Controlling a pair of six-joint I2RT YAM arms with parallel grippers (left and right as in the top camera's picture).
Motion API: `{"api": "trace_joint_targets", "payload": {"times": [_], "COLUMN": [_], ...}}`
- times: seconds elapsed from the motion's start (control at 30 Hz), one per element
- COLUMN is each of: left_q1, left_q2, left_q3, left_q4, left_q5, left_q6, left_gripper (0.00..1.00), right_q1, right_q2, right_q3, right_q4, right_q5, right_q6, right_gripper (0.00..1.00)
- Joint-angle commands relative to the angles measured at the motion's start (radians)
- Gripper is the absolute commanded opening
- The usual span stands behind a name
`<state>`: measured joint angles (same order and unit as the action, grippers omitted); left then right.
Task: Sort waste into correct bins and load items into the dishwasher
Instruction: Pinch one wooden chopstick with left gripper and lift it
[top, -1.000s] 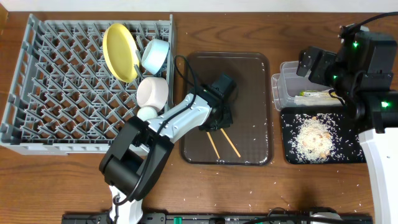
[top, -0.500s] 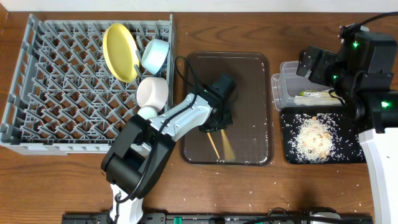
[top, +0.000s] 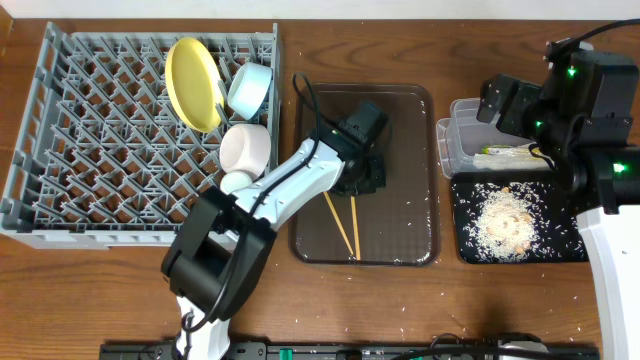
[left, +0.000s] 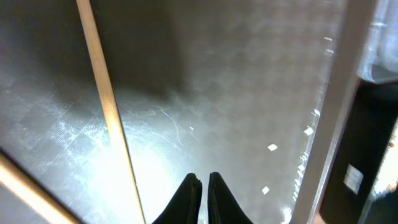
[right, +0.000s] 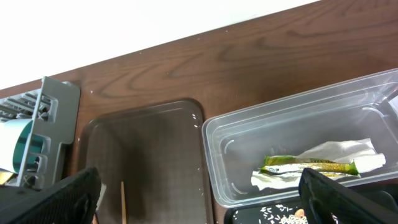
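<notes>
Two wooden chopsticks (top: 345, 224) lie side by side on the dark brown serving tray (top: 400, 130). My left gripper (top: 362, 180) hovers over their far parts, shut and empty; its wrist view shows the closed tips (left: 203, 177) beside one chopstick (left: 109, 112). The grey dish rack (top: 100, 150) holds the yellow plate (top: 192, 82), light blue bowl (top: 250, 88), white bowl (top: 245, 147) and small white cup (top: 236, 182). The clear tub (top: 445, 150) holds the white wrapper (right: 336, 152) and green-and-yellow packet (right: 305, 165). The black tray (top: 465, 245) holds rice scraps (top: 505, 220). My right gripper (right: 199, 199) is open and empty above the tub.
Stray rice grains lie on the wooden table in front of the trays (top: 400, 305) and on the serving tray's right side. The rack's right edge (right: 59, 106) stands close to the serving tray. The left arm's cable arcs over the tray's left rim.
My left gripper moved toward the tray's far side. The chopsticks, nearly parallel before, now lie in a narrow V and shifted left.
</notes>
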<state>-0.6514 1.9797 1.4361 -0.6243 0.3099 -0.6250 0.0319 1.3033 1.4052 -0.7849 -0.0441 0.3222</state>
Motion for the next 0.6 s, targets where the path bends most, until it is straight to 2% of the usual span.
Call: {"api": "trace_joint_targets", "payload": {"times": [0.0, 0.13, 0.33, 0.43, 0.57], "left_q1": [0.017, 0.04, 0.004, -0.001, 0.001], "left_q2": [-0.091, -0.172, -0.144, -0.092, 0.006], "left_q3": [0.049, 0.05, 0.048, 0.079, 0.222], "left_q4": [-0.026, -0.064, -0.117, -0.153, -0.321], "left_q5": [-0.002, -0.07, -0.286, -0.246, -0.236], "left_q6": [0.104, 0.127, 0.14, 0.164, 0.207], "left_gripper": [0.07, 0.08, 0.3, 0.34, 0.41], "right_q1": [-0.005, -0.005, -0.005, -0.005, -0.005], "right_q2": [0.006, 0.006, 0.006, 0.006, 0.006], "right_q3": [0.006, 0.006, 0.006, 0.006, 0.006], "right_q4": [0.002, 0.002, 0.002, 0.002, 0.002], "right_q5": [0.014, 0.014, 0.014, 0.014, 0.014], "right_q6": [0.006, 0.006, 0.006, 0.006, 0.006], "right_gripper": [0.99, 0.99, 0.99, 0.99, 0.99]}}
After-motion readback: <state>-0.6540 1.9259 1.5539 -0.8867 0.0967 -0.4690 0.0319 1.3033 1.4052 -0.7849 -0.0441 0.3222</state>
